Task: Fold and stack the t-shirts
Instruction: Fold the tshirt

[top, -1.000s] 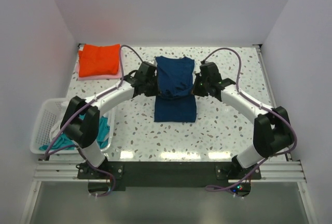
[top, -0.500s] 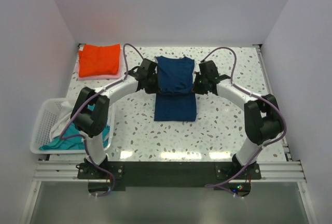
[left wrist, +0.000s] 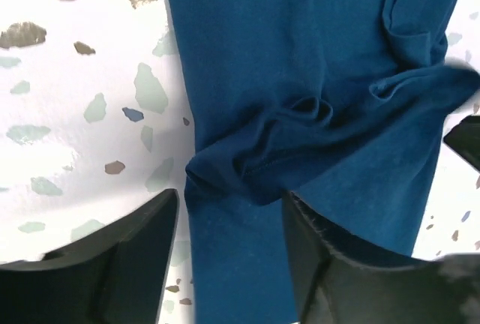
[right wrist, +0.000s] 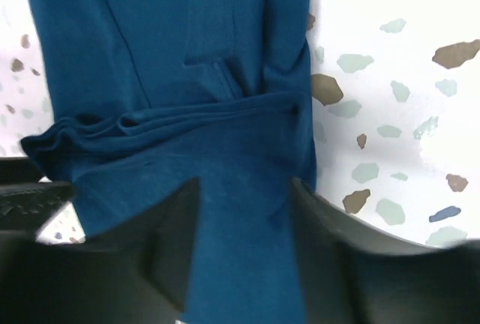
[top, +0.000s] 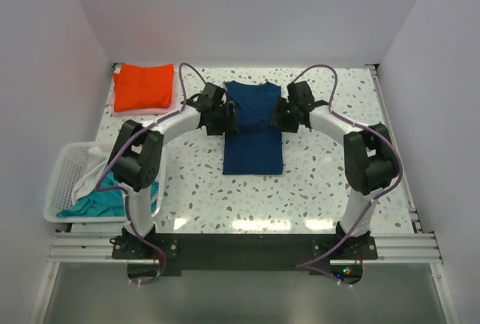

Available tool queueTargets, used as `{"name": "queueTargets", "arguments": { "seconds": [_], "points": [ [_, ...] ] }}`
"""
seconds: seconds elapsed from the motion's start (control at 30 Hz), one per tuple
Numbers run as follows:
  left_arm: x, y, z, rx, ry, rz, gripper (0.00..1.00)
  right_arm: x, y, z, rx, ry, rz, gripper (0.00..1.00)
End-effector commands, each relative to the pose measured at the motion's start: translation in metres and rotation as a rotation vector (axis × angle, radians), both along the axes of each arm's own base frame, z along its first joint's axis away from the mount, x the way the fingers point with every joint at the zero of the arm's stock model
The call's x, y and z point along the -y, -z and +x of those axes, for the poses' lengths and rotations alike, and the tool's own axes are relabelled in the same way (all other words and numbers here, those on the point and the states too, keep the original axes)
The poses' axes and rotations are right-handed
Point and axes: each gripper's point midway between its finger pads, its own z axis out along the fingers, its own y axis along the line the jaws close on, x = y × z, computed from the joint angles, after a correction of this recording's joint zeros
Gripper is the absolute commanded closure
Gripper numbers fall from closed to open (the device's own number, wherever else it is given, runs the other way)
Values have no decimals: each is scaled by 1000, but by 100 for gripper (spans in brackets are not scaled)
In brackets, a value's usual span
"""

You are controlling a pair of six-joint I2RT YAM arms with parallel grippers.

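A robotics lab cell. Bare white walls [top: 247, 9] box in the speckled tabletop [top: 322, 178] under the jaws; an aluminium rail [top: 79, 247] carries the arm bases [top: 141, 243].

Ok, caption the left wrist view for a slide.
Left fingers spread over a folded navy cloth t-shirt on the speckled white table.

The pink t-shirt [top: 139, 112] lies mostly hidden beneath the orange-red t-shirt [top: 142, 86].
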Motion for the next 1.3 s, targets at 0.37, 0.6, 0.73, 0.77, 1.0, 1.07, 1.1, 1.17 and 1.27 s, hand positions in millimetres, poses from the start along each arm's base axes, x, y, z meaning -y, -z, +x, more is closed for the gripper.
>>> {"name": "queueTargets", "arguments": {
  "seconds": [0.37, 0.6, 0.73, 0.77, 1.0, 1.07, 1.1, 1.17, 1.27],
  "points": [
    [-19, -107, -32, 231, -50, -157, 0, -22, -92, -40, 183, -163, 158, 1],
    [-42, -101, -92, 214, -82, -202, 0, -65, -92, -82, 176, -320, 143, 1],
    [-45, -75, -123, 166, -76, -202, 0, -62, -83, -97, 156, -294, 149, 1],
    [-46, -70, -128, 153, -77, -204, 0, -56, -77, -105, 141, -280, 142, 1],
    [-40, -36, -148, 72, -39, -217, 0, -12, -35, -141, 23, -142, 31, 1],
    [-37, -30, -148, 66, -33, -216, 0, 0, -27, -146, 10, -106, 14, 1],
    [-35, -24, -149, 50, -30, -210, 0, 2, -28, -147, 14, -89, 27, 1],
    [-29, -21, -149, 42, -12, -225, 3, 8, -23, -149, 9, -66, 47, 1],
    [-22, -10, -147, 21, 8, -225, 9, 10, -17, -151, -4, -50, 53, 1]
  ]
}}
